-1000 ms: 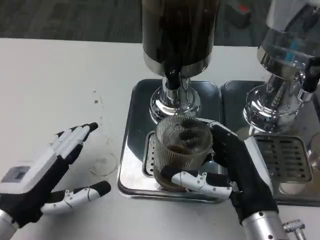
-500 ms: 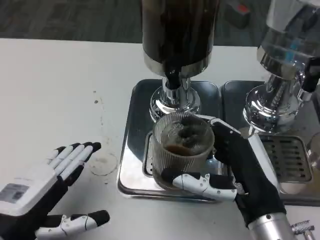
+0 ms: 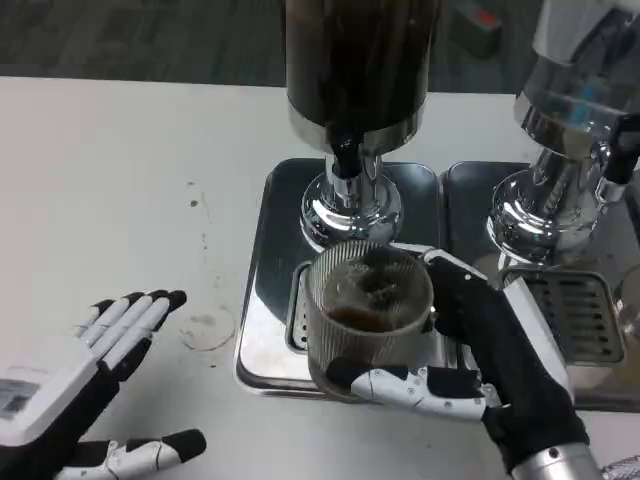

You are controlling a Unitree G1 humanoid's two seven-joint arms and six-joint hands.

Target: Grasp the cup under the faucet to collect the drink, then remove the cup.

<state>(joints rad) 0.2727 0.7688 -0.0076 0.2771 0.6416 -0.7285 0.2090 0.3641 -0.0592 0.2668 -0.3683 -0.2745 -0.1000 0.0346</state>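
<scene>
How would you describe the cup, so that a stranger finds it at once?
Start at the dark drink dispenser on the left steel tray. Below its black faucet is the cup, held by the right hand. It is ribbed, clear, with brown drink inside.

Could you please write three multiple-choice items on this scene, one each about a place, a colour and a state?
1. Where is the ribbed clear glass cup?
A. on the bare white table
B. in the air above the silver drip tray before the dispenser
C. on the left hand

2. What colour is the liquid in the cup?
A. dark brown
B. green
C. blue

3. What is the left hand doing?
A. gripping the cup
B. pressing the black faucet
C. holding nothing, fingers apart

Key: 1 B, the cup is held in the air above the tray. 2 A, a dark brown pool shows inside. 3 C, it lies spread over the table while the right hand grips the cup.
</scene>
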